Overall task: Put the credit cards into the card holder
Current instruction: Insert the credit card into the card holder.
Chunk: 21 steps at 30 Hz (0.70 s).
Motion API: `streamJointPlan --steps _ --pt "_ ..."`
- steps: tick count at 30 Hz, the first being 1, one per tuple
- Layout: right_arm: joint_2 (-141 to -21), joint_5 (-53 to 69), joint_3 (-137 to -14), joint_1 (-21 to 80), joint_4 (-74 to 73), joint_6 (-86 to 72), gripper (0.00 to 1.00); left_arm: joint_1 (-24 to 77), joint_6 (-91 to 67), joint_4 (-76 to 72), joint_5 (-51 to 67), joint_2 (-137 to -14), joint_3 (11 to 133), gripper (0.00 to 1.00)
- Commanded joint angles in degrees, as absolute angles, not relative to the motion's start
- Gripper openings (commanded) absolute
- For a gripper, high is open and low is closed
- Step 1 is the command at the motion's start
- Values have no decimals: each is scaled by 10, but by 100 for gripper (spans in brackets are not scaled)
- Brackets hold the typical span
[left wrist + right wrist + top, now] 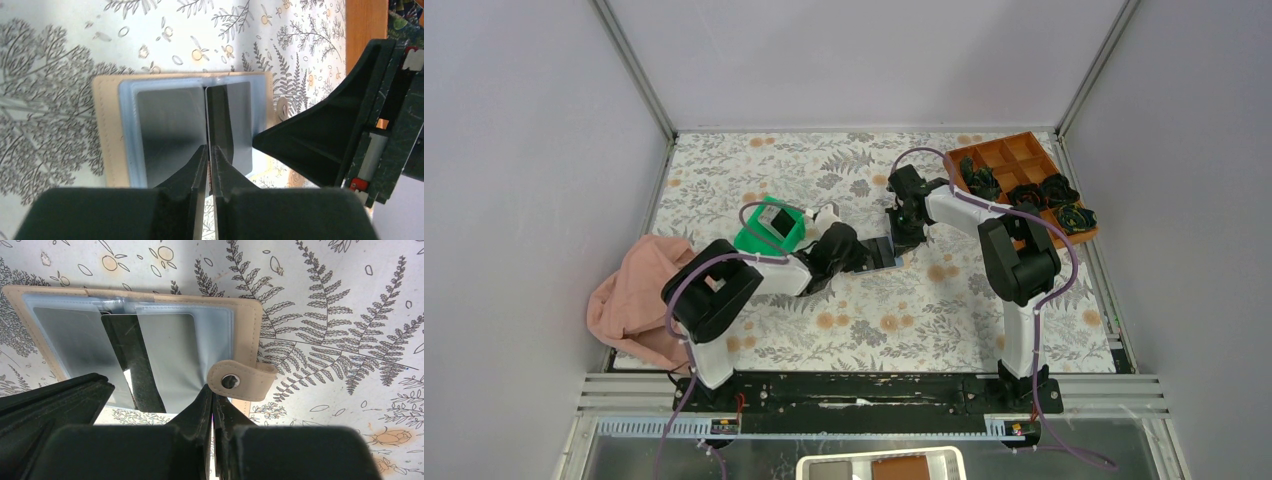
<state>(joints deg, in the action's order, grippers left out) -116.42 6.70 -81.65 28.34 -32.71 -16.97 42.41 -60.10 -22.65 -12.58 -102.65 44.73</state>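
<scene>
Tan card holder (247,330) lies open on floral surface (325,300) (blue-grey inside up); left tool (210,152) pinches dark credit card (222,120) lying partly inside holder's right pocket; right tool (214,397) nips holder's edge beside tab (235,381)

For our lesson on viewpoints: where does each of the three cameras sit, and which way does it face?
Top external: above and behind the robot, facing down on the table; the left arm and right arm show.
Left wrist: on the left arm, facing along the left fingers to the open card holder.
Right wrist: on the right arm, facing along the right fingers to the holder's tab side.
Shared: both wrist views show the card holder, the credit card and the other arm's fingers.
</scene>
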Motion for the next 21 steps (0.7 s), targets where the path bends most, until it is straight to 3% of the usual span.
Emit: streamJointPlan --steps 1,6,21 --pt "-1196 17 -808 274 -285 -165 5 425 -567 -170 -147 -1044 497 10" --pt "-1194 20 -805 273 -282 -168 5 425 -551 -114 -157 -1065 538 0" --pt "-1198 24 -797 274 -273 -173 4 426 -546 -64 -175 -1079 549 0"
